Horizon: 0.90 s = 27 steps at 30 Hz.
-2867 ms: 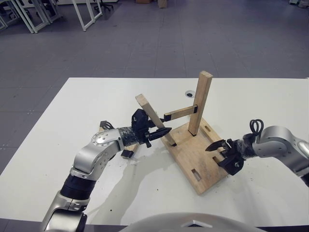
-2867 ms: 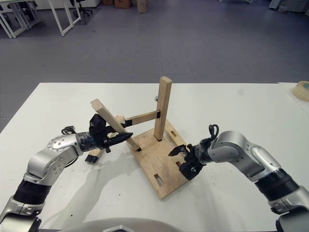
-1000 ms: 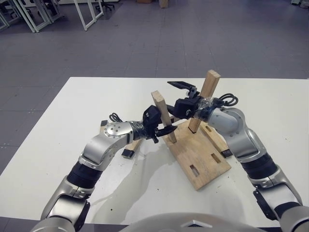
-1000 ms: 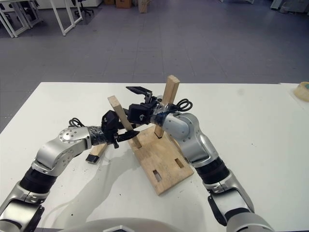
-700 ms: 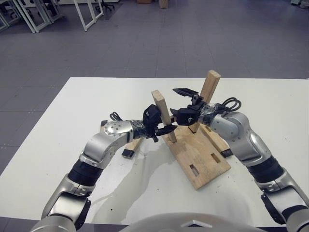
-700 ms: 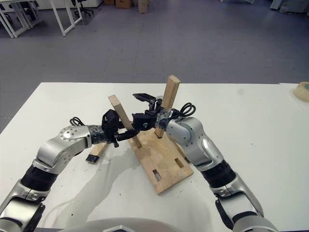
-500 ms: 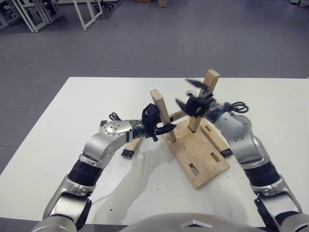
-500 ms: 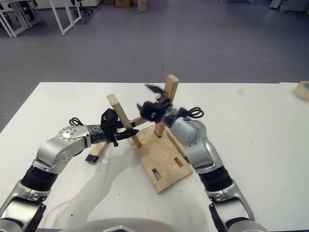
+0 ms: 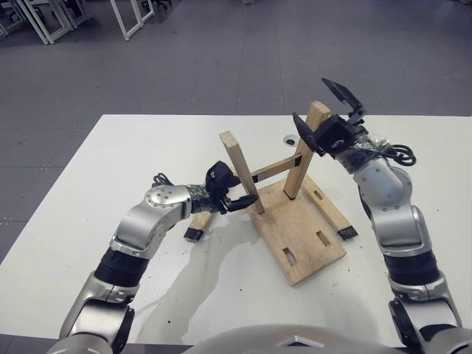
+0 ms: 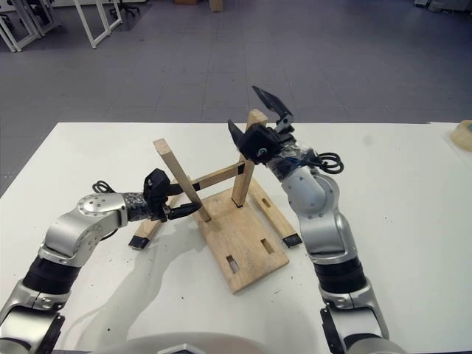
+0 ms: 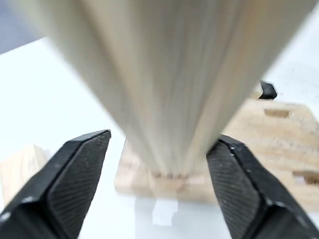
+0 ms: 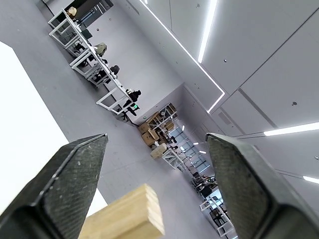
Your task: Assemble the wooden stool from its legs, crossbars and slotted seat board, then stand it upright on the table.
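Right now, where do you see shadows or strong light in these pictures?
Left eye view: a soft grey shadow lies on the table beside the seat board; right wrist view: bright ceiling light strips beyond the leg end.

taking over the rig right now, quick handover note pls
Left gripper: open, fingers either side of the near leg, low down by the seat board.
Right gripper: open, straddling the top of the far leg, not gripping.
Things: board flat on the table, both legs standing in its slots, crossbar joining them. One loose piece lies left of the board, another along its right edge.
Done: two legs and one crossbar in.
Left: fit the remaining pieces in the open slots, then stand the stool upright.
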Available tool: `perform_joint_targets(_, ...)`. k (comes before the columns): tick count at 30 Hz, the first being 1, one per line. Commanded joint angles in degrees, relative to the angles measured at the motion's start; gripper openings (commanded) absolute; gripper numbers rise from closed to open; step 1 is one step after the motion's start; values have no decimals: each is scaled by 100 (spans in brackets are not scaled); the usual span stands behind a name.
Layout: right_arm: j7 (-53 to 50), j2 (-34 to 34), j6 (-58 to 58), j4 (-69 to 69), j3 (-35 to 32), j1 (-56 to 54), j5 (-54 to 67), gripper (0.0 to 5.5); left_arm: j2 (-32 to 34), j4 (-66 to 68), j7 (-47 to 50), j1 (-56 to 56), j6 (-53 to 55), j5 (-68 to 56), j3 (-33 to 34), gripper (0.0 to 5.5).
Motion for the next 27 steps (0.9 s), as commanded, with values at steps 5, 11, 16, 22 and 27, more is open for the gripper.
perform_joint_targets(5, 173, -740, -821, -542, -978, 2193, 437, 364, 451, -556, 122, 980, 247, 168, 556, 361)
perform_joint_targets(11, 462, -1144, -1954, 1278, -237, 2883, 188, 364, -302, 231, 892, 657, -314, 1670, -801, 361)
perform_joint_targets(16, 446, -1247, -2313, 2259, 63, 2541, -34, 364, -689, 633, 1044, 624, -499, 2019, -948, 361)
perform_joint_targets(22, 480, -1270, -2406, 2597, 238, 2270, 10, 364, -1190, 1579, 1136, 18, -786, 2155, -826, 361)
perform_joint_targets(27, 479, -1068, -2191, 2311, 338, 2153, 132, 364, -1426, 2170, 1209, -288, -1048, 2259, -623, 361)
